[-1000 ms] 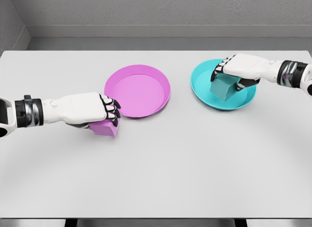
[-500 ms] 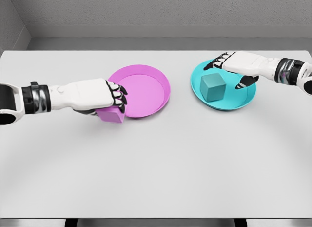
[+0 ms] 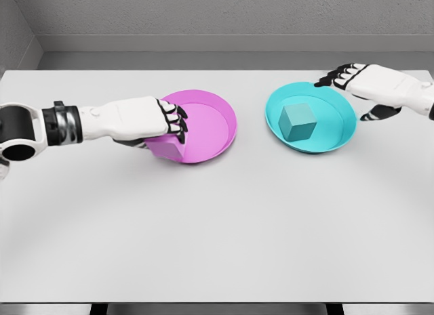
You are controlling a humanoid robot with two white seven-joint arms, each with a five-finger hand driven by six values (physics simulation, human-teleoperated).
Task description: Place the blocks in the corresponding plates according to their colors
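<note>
A pink block is held by my left hand, fingers curled over its top, at the near-left rim of the pink plate. The block overlaps the plate's rim. A teal block stands alone inside the teal plate. My right hand hovers over the plate's far-right rim with fingers spread, apart from the teal block and holding nothing.
The two plates stand side by side on a white table, with a gap between them. A grey wall runs behind the table's far edge.
My left hand carried the pink block right and away, up onto the pink plate's rim. My right hand let go of the teal block in the teal plate and drew back to the right.
</note>
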